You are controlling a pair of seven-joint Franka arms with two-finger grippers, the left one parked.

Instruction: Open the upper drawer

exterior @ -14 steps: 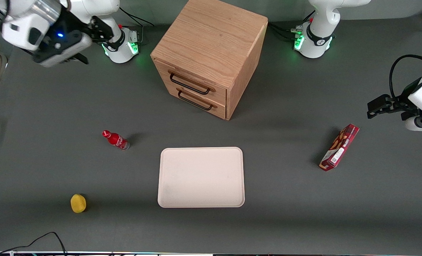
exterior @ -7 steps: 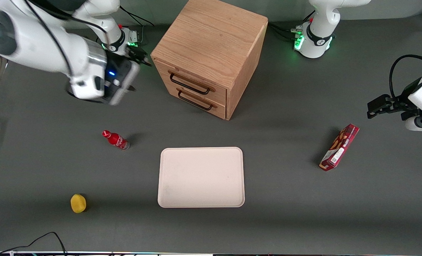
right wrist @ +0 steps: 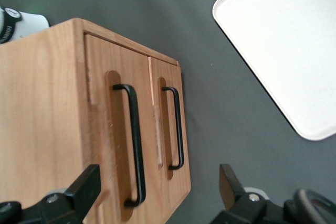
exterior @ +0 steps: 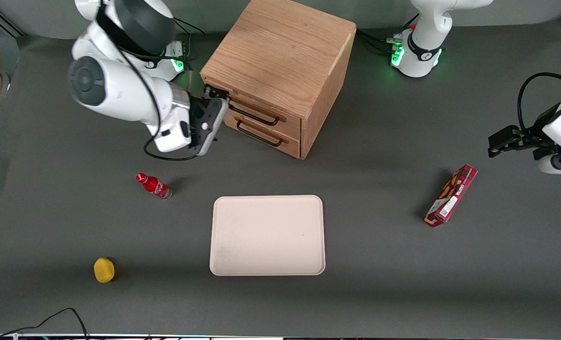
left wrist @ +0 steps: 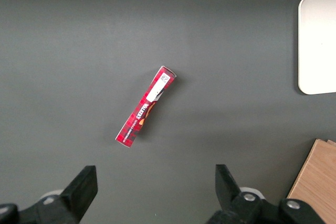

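Hovering with its jaws spread and holding nothing, the right arm's gripper (exterior: 214, 97) sits just in front of the working-arm end of the upper drawer (right wrist: 123, 145), which is shut in the face of the oak cabinet (exterior: 280, 52), above the lower drawer (right wrist: 168, 129). That drawer looks rigid and light enough to slide, so the thin black bar handle (right wrist: 134, 145), hard and possibly slippery, seems the place to grip, near its middle. Half a second earlier, the gripper was farther off toward the working arm's end of the table; now it has closed in on the cabinet's front.
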